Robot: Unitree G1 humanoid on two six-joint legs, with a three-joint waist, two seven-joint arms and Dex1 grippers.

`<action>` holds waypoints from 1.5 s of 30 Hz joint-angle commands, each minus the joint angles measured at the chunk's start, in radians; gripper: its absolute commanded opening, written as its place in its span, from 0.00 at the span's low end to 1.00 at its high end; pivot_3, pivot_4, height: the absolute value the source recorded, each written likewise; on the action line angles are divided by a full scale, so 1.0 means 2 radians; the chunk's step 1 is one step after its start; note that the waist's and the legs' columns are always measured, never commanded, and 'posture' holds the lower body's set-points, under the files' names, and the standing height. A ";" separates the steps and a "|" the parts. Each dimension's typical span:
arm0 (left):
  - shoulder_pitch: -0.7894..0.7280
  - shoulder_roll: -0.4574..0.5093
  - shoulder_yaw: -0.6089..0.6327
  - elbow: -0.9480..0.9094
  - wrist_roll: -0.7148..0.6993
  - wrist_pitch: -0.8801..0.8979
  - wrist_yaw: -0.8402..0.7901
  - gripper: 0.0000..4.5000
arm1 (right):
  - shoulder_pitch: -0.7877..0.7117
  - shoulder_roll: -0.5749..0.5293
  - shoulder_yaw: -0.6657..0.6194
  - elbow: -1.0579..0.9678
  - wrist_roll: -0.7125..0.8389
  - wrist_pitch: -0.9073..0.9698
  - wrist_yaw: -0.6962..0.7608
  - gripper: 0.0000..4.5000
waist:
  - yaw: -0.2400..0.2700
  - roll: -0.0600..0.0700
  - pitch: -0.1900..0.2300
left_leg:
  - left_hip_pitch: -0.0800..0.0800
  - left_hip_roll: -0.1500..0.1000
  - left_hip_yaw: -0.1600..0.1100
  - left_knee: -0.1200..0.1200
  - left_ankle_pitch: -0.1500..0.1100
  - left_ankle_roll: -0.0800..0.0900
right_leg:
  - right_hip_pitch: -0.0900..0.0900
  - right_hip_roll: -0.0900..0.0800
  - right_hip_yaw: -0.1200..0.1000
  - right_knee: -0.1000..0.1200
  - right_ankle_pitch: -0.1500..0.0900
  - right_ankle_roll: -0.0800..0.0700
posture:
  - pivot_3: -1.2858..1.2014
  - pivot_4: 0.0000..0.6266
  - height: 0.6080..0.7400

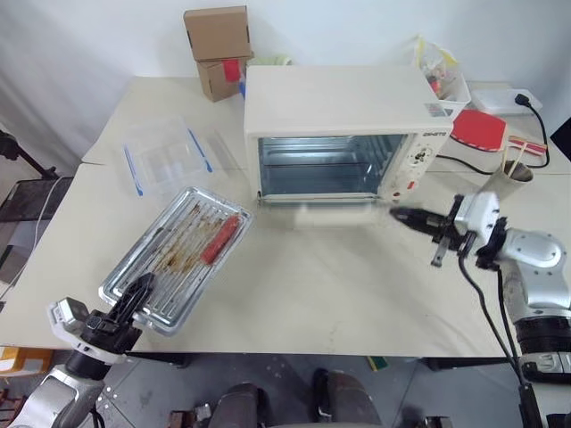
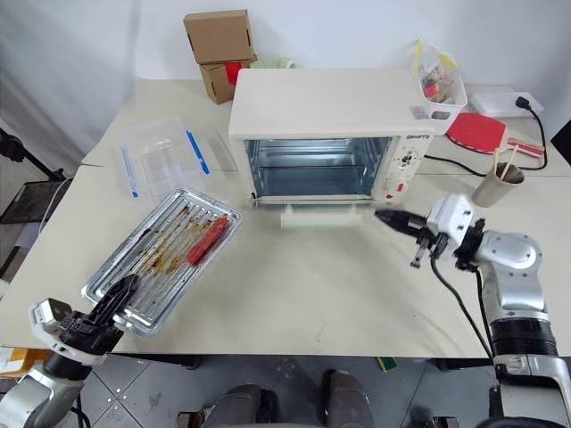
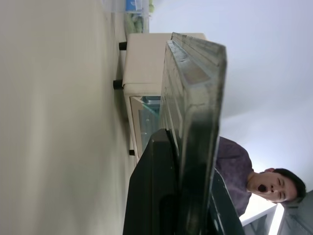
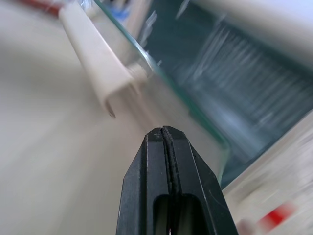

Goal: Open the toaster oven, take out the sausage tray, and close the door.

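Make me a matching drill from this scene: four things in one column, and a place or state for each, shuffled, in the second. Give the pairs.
Things
1. sausage tray
2. door
3. right gripper
4. cardboard boxes

Places or states
A. swung down, oven open
B. far table edge, stacked
C. just above the table, left gripper shut on its near rim
D. shut, empty, beside the door's handle end

Pairs: 1-C, 2-A, 3-D, 4-B
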 commanded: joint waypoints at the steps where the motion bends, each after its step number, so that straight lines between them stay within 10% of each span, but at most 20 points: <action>1: 0.002 -0.004 0.001 -0.028 -0.014 -0.007 -0.007 0.00 | -0.013 0.002 -0.034 -0.039 0.048 0.048 -0.015 0.00 | 0.002 0.000 0.000 | 0.000 0.000 0.000 0.000 0.000 0.000 | 0.000 0.000 0.000 0.000 0.000 0.000 | 0.52 0.24 1.00; 7: -0.009 0.005 -0.036 -0.031 -0.014 -0.004 -0.001 0.00 | 0.049 -0.027 -0.061 -0.114 0.105 0.155 0.008 0.12 | 0.003 0.000 0.000 | -0.001 0.000 -0.001 0.000 0.000 0.003 | 0.000 0.000 -0.001 -0.001 0.000 0.000 | 0.52 0.24 1.00; 19: -0.138 0.099 -0.154 0.096 -0.014 0.067 0.024 0.00 | 0.284 -0.068 -0.110 -0.250 0.082 0.126 0.092 0.98 | 0.010 0.001 0.000 | -0.001 -0.001 0.000 -0.001 0.000 0.004 | 0.001 0.000 0.000 -0.003 0.001 0.001 | 0.52 0.24 1.00; 31: -0.300 0.107 -0.343 0.234 0.007 0.094 0.106 0.00 | 0.464 -0.040 -0.224 -0.329 0.081 0.125 0.070 0.99 | 0.030 0.002 -0.001 | 0.001 -0.002 0.000 -0.001 -0.001 0.002 | 0.002 0.000 0.000 -0.002 0.001 0.002 | 0.52 0.24 1.00; 45: -0.470 0.067 -0.432 0.360 0.291 0.142 -0.048 0.04 | 0.545 -0.011 -0.273 -0.393 0.086 0.132 0.045 1.00 | 0.056 0.007 -0.004 | 0.003 -0.010 -0.001 -0.002 0.000 0.002 | 0.008 -0.007 -0.001 -0.009 0.006 0.010 | 0.52 0.24 1.00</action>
